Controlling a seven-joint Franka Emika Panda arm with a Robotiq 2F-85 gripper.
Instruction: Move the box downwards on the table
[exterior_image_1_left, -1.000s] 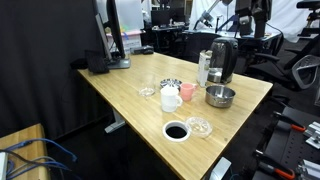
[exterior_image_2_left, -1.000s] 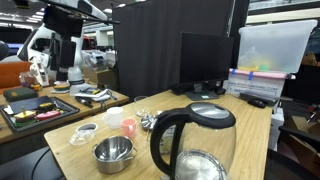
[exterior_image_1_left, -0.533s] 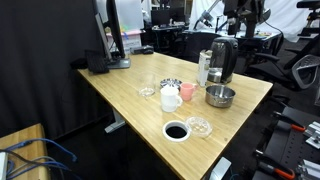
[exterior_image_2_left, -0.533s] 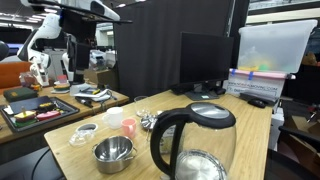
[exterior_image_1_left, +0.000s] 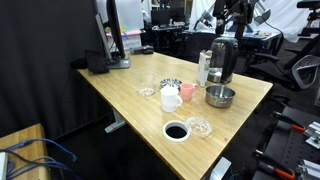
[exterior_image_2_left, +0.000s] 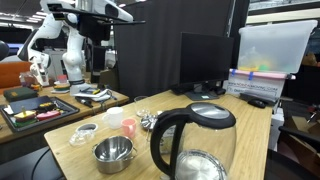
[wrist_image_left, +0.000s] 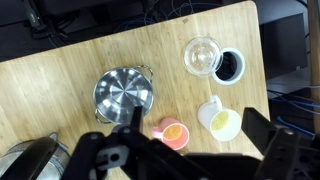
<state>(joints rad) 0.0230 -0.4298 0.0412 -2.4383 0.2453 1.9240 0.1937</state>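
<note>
The tall whitish-grey box (exterior_image_1_left: 203, 68) stands upright on the wood-grain table (exterior_image_1_left: 130, 100), right beside the dark kettle (exterior_image_1_left: 223, 60). It does not show in the wrist view, and the kettle (exterior_image_2_left: 195, 140) hides it in an exterior view. My gripper (exterior_image_1_left: 228, 24) hangs high above the kettle and the box, touching nothing. It also shows in an exterior view (exterior_image_2_left: 97, 47). In the wrist view my gripper (wrist_image_left: 196, 128) is open and empty, with its fingers spread far above the pink cup (wrist_image_left: 172, 131) and the white mug (wrist_image_left: 222, 120).
A steel bowl (exterior_image_1_left: 220, 97), the white mug (exterior_image_1_left: 171, 98) and the pink cup (exterior_image_1_left: 187, 92) stand near the box. A glass dish (exterior_image_1_left: 147, 90), a black round piece (exterior_image_1_left: 176, 131) and a glass lid (exterior_image_1_left: 199, 126) lie nearer the table's front. A monitor (exterior_image_1_left: 112, 30) stands at the far end.
My arm has shifted a little sideways above the table. The objects on the table have not moved.
</note>
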